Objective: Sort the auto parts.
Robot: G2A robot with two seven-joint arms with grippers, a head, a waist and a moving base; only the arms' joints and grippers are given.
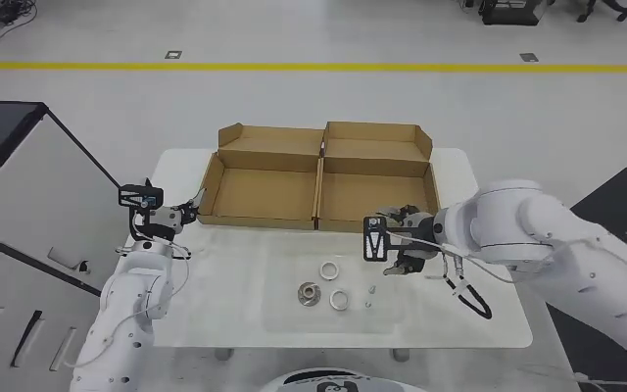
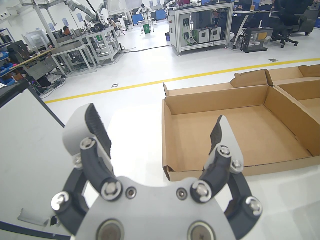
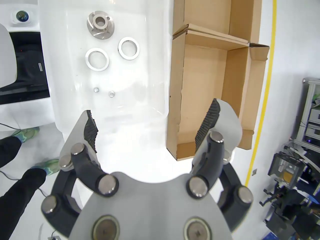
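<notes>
So, the count: two shallow brown cardboard boxes with open lids, the left box (image 1: 263, 191) and the right box (image 1: 377, 191), touching side by side. One white table (image 1: 225, 294) under it all. Loose parts come to five, in three kinds: one round grey metal flange (image 3: 100, 24) with a raised hub in the middle, two flat silver metal rings, call them the first ring (image 3: 128, 48) and the second ring (image 3: 97, 59), plus two tiny shiny metal pieces, one small bit (image 3: 96, 90) and the other small bit (image 3: 111, 94), honestly too small to tell if they're nuts or bolts.
</notes>
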